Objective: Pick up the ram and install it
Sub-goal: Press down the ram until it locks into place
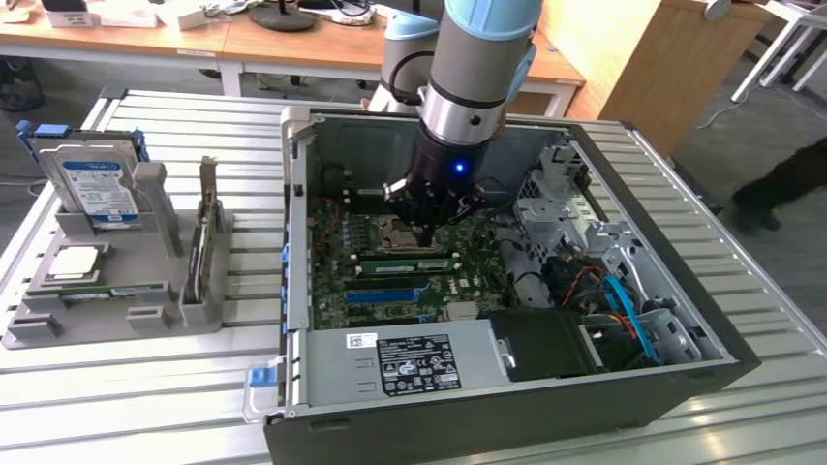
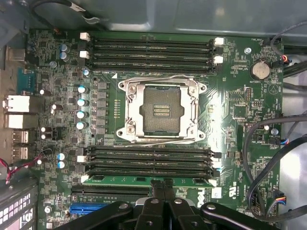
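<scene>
The ram [image 2: 120,180] is a long green stick lying along the memory slot nearest my gripper, just past the empty CPU socket [image 2: 161,109]. My gripper [image 2: 163,184] is shut, its two fingertips pressed together and held above the ram near its middle. In the exterior view the gripper [image 1: 427,232] reaches down into the open computer case [image 1: 294,242], directly over the ram [image 1: 407,262] on the motherboard. A second ram stick [image 1: 116,291] lies in the grey tray [image 1: 26,334] at the exterior view's left.
The tray also holds a hard drive [image 1: 97,184], a silver CPU [image 1: 76,262] and an upright expansion card [image 1: 203,242]. Other memory slots [image 2: 151,48] stand empty. Cables [image 2: 259,158] loop beside the board. A person's leg [image 1: 781,184] shows at the exterior view's right.
</scene>
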`<state>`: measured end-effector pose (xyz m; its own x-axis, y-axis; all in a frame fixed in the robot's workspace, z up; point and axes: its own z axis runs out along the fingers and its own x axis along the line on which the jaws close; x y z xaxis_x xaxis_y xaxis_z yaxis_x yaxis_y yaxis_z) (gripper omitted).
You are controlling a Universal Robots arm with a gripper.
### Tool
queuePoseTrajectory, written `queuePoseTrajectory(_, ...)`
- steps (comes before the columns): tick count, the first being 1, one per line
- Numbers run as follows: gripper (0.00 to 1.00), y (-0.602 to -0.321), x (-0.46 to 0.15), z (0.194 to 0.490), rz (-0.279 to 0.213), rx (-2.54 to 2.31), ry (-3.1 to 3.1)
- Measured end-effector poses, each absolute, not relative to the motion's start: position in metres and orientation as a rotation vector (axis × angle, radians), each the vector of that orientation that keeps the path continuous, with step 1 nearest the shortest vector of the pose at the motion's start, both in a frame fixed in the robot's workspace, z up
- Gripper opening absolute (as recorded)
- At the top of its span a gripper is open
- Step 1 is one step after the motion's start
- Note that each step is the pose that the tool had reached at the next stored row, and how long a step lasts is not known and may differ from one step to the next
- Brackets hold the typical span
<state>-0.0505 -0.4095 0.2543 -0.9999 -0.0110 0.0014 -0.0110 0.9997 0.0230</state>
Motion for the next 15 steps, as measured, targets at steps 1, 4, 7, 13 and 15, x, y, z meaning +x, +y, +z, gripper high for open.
queuePoseTrajectory(1,0.10,-0.4096,-0.0505,0.2543,-0.036,0.017,-3.140)
queuePoseTrajectory(4,0.10,-0.4096,-0.0505,0.2543,-0.036,0.018,-3.140)
queuePoseTrajectory(7,0.10,-0.4097,-0.0505,0.2546,-0.036,0.021,-3.140)
queuePoseTrajectory(13,0.10,-0.4099,-0.0505,0.2550,-0.036,0.023,-3.140)
queuePoseTrajectory(15,0.10,-0.4099,-0.0505,0.2552,-0.036,0.023,-3.140)
